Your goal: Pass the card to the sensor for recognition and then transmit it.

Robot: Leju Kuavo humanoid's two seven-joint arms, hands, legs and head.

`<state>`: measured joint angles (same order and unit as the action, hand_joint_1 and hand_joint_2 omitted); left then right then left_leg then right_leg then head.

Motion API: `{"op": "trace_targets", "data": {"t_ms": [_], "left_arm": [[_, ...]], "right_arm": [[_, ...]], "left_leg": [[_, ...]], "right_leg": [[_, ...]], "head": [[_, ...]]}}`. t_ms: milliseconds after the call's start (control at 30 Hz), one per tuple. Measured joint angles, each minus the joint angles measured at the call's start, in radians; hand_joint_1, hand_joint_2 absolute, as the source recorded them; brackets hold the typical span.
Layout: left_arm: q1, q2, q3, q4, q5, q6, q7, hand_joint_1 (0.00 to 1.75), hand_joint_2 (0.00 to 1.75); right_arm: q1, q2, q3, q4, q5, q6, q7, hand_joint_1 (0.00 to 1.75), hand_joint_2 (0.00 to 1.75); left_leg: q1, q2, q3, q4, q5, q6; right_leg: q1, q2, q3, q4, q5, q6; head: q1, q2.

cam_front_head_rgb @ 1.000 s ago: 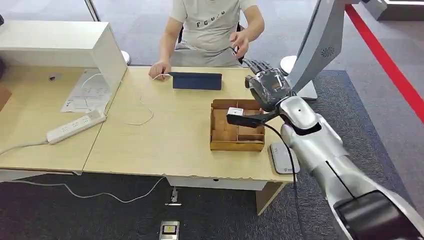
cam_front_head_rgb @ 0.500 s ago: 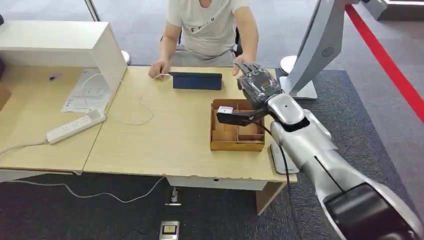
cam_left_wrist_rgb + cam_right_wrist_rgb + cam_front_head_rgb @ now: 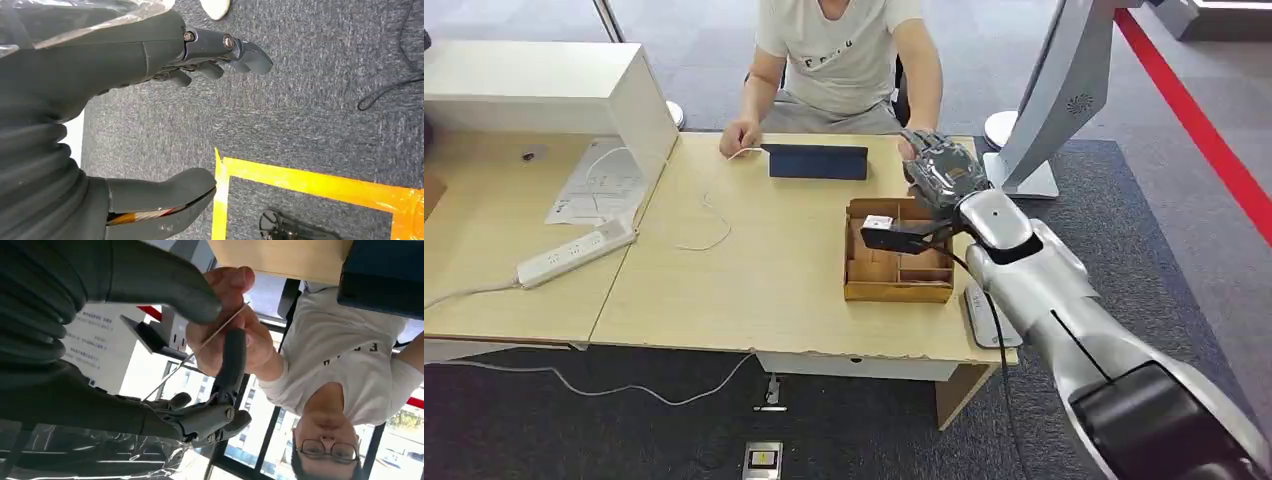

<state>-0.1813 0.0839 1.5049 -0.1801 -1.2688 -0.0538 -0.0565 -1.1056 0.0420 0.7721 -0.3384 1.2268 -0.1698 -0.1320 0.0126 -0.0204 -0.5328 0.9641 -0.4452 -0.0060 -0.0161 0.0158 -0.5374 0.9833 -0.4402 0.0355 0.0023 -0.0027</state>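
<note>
My right hand (image 3: 941,170) is stretched over the table's far edge, beyond the cardboard box. In the right wrist view the thin card (image 3: 212,336) appears edge-on, between my open thumb and fingers. A person's hand (image 3: 227,325) grips the same card from the other side. That person sits across the table, their hand (image 3: 911,146) touching my fingertips. The dark blue sensor (image 3: 818,161) lies on the table to the left of my right hand. My left hand (image 3: 125,60) hangs over grey carpet with its fingers apart and nothing in it.
A compartmented cardboard box (image 3: 898,291) sits under my right forearm. A white power strip (image 3: 576,252) and a white cabinet (image 3: 554,90) are at the left. A white stand's base (image 3: 1024,180) is right of the table. Yellow floor tape (image 3: 310,182) runs below my left hand.
My right hand has moved left and forward toward the person. The person's raised hand has come down to my fingertips and taken hold of the card.
</note>
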Motion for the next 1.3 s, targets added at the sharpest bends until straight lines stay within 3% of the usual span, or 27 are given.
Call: {"op": "trace_targets", "data": {"t_ms": [200, 533, 700, 833, 1000, 1133, 1233, 1300], "left_arm": [[0.000, 0.000, 0.000, 0.001, -0.009, -0.003, 0.000, 0.00, 1.75], [0.000, -0.002, 0.000, 0.002, -0.014, 0.000, 0.000, 0.00, 1.75], [0.000, -0.007, 0.000, 0.002, -0.013, 0.008, 0.005, 0.00, 1.75], [0.001, -0.012, 0.000, 0.003, -0.013, 0.012, 0.007, 0.00, 1.75], [0.003, -0.015, 0.000, 0.003, -0.016, 0.012, 0.011, 0.00, 1.75], [0.004, -0.015, 0.000, 0.003, -0.008, 0.012, 0.012, 0.00, 1.75], [0.005, -0.012, 0.003, 0.003, 0.002, 0.008, 0.003, 0.00, 1.75], [0.005, -0.007, 0.008, 0.003, 0.003, 0.000, 0.001, 0.00, 1.75]], "right_arm": [[0.001, -0.003, 0.001, 0.017, -0.005, -0.009, -0.009, 0.00, 0.00], [0.001, -0.008, -0.008, 0.029, -0.042, -0.092, -0.033, 0.00, 0.00], [0.001, -0.032, -0.063, 0.028, -0.184, -0.240, -0.119, 0.00, 0.00], [0.007, -0.064, -0.114, 0.026, -0.246, -0.272, -0.162, 0.00, 0.00], [0.047, -0.134, -0.181, -0.006, -0.395, -0.227, -0.229, 0.00, 0.00], [0.086, -0.196, -0.211, -0.058, -0.481, -0.142, -0.236, 0.00, 0.00], [0.156, -0.281, -0.227, -0.160, -0.575, -0.056, -0.171, 0.00, 0.00], [0.228, -0.361, -0.240, -0.278, -0.630, -0.005, -0.083, 0.00, 0.00]], "left_leg": [[0.000, 0.000, 0.000, 0.000, 0.000, 0.000], [0.000, 0.000, 0.000, 0.000, 0.000, 0.000], [0.000, 0.000, 0.000, 0.000, 0.000, 0.000], [0.000, 0.000, 0.000, 0.000, 0.000, 0.000], [0.000, 0.000, 0.000, 0.001, 0.000, 0.000], [0.000, -0.001, 0.000, 0.001, 0.000, 0.000], [0.000, -0.002, 0.000, 0.001, 0.000, 0.000], [0.000, -0.002, 0.001, 0.001, -0.001, 0.001]], "right_leg": [[0.000, 0.000, 0.000, 0.000, 0.000, 0.000], [0.000, 0.000, 0.000, 0.000, 0.000, 0.000], [0.000, 0.000, 0.000, -0.001, 0.000, 0.000], [0.000, 0.000, 0.000, -0.001, 0.000, 0.000], [0.000, 0.000, 0.000, -0.001, 0.000, 0.000], [0.000, 0.000, 0.000, -0.002, 0.000, 0.000], [0.000, -0.001, 0.001, -0.002, 0.000, 0.000], [0.000, -0.001, 0.001, -0.003, 0.000, 0.001]], "head": [[0.000, 0.000], [0.000, 0.000], [0.000, 0.000], [0.000, 0.000], [0.000, 0.000], [0.000, 0.000], [0.000, 0.000], [0.000, 0.000]]}}
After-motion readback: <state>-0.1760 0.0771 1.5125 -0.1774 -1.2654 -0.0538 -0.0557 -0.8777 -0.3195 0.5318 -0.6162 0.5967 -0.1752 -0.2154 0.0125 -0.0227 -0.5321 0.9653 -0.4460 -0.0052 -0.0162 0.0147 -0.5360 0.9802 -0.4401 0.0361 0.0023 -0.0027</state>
